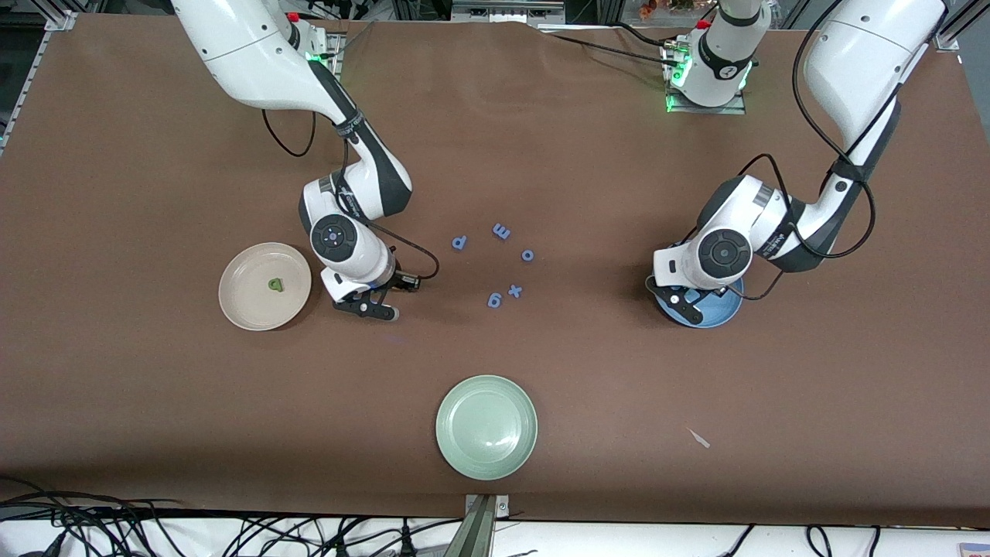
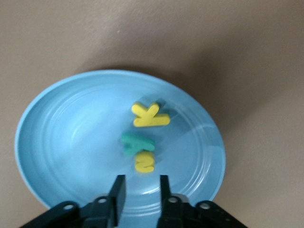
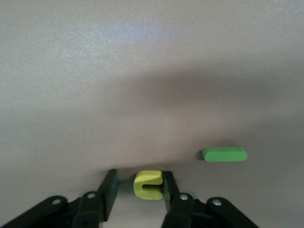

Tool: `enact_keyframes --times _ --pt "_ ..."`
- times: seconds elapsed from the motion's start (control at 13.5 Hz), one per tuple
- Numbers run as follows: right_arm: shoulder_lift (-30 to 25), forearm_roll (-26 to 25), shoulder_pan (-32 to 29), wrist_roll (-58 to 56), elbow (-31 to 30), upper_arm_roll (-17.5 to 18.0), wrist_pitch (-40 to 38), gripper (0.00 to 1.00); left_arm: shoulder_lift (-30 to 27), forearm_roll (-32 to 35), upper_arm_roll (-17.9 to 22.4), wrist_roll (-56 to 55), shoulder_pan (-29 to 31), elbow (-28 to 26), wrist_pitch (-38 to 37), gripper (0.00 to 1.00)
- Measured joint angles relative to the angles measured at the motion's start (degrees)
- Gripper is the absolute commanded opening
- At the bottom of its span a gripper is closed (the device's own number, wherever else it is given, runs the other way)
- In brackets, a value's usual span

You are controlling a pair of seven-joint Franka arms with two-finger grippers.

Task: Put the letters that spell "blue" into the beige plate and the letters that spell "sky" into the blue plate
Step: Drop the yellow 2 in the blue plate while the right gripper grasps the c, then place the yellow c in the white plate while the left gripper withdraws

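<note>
Beige plate (image 1: 264, 286) holds one green letter (image 1: 275, 285), probably the "b", too small to read for sure. Just beside the beige plate, toward the table's middle, the right gripper (image 1: 370, 306) is down at the cloth; the right wrist view shows the yellow "u" (image 3: 148, 185) sitting between its fingers, touching one and clear of the other, so jaws partly apart and no grip made yet. The thin green "l" (image 3: 224, 154) lies flat just beside that gripper, outside the fingers, long axis running across the gripper's line of reach. Right arm is the one placed for both. Orange "e" not visible anywhere. Periwinkle letters (image 1: 495, 263) lie between the two grippers, pale green plate (image 1: 486, 427) nearer the front camera than the beige plate. Left gripper (image 2: 141, 190) hovers over the blue plate (image 2: 57, 142), fingers slightly apart and empty; the plate holds yellow "k" (image 2: 150, 115), teal "y" (image 2: 137, 144), yellow "s" (image 2: 144, 162), so "sky" looks done.
</note>
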Motion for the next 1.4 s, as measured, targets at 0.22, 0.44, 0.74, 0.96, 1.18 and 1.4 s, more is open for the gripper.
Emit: enact_keyframes --times 0.22,0.44,0.74,0.96,1.18,1.4 --pt "-0.03 0.00 -0.01 -0.01 0.00 0.00 -0.01 0.23 -0.78 -0.59 -0.19 -0.04 0.54 3.06 -2.10 1.00" --pt "-0.20 0.04 -0.04 -0.02 0.00 0.05 -0.02 0.16 -0.93 -1.52 -0.32 -0.21 0.68 5.95 -5.62 1.00" --pt "-0.27 0.04 -0.57 -0.03 1.59 -0.20 -3.39 0.12 -0.96 -5.05 -0.34 -0.23 0.90 11.20 -10.15 1.00" --pt "-0.70 0.02 -2.24 -1.18 5.10 -0.44 -9.40 0.12 -1.45 -6.76 -0.34 -0.33 1.04 14.69 -12.45 1.00" --pt "-2.42 0.02 -6.06 -8.32 7.20 -0.80 -15.99 0.12 -3.68 -10.02 -0.38 -0.44 1.18 20.28 -18.95 1.00" --pt "-4.27 0.02 -9.86 -17.91 7.28 -2.63 -20.99 0.12 -6.76 -16.24 1.65 -0.53 1.17 26.04 -22.02 1.00"
